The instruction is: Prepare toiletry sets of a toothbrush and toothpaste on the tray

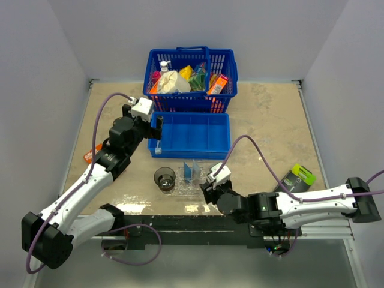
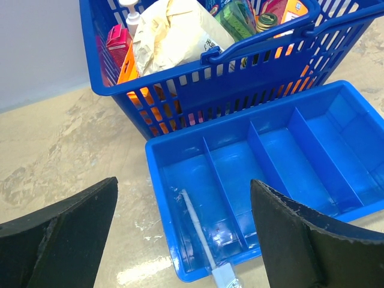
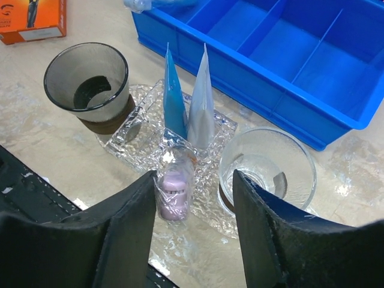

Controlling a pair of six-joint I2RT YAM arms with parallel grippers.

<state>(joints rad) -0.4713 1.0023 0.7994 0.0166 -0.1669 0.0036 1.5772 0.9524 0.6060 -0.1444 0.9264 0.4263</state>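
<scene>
I've one clear-wrapped, pink-ended toothbrush [image 3: 174, 192] lying on the bumpy clear rectangular tray [image 3: 129, 135] inside my parted right gripper [image 3: 193, 180], two pale toothpaste tubes [image 3: 201, 102] upright alongside, and by my reckoning the second brush [image 2: 197, 231] is yet to fetch (blue divided bin [image 2: 159, 198] beyond the tray, left gripper [image 2: 183, 183] wide above it).

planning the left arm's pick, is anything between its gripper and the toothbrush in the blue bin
Nothing visible. The toothbrush lies alone and uncovered in the blue bin's end compartment, below the open left gripper. The compartment's walls stand close beside it.
</scene>
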